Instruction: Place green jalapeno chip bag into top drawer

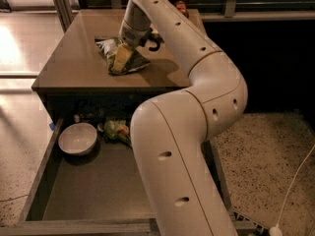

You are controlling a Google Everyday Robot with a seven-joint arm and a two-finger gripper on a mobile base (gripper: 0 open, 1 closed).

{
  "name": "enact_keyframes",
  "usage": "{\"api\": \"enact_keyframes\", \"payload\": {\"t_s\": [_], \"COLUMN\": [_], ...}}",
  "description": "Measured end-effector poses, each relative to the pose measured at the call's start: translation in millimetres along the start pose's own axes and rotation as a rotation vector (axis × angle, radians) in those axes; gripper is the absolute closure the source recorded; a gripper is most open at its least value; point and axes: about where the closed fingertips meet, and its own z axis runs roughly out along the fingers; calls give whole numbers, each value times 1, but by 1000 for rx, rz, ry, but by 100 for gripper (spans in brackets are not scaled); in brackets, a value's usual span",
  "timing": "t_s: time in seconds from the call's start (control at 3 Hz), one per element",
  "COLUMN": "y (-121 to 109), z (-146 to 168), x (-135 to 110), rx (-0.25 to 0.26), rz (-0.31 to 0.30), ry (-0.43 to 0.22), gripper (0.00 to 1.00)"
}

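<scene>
The green jalapeno chip bag (119,59) lies crumpled on the brown table top (69,63), dark green with white patches. My gripper (127,43) is down on the bag's middle, touching it, with the arm reaching over from the right. The top drawer (88,195) is pulled out below the table's front edge, and my arm's large white links hide its right part.
In the drawer's back left a white bowl (77,138) sits next to a brighter light-green bag (116,130) with orange pictures. A small red object (181,7) stands at the table's back right. A white cable (295,181) runs over the speckled floor at right.
</scene>
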Motion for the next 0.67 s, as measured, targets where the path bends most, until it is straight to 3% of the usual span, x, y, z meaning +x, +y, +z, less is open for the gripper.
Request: {"api": "enact_keyframes", "payload": {"t_s": [0.33,0.67], "y": [0,0], "z": [0,-3], "x": [0,-1], "rx": [0,0], "rz": [0,0], "ry": [0,0], "gripper": [97,100]}}
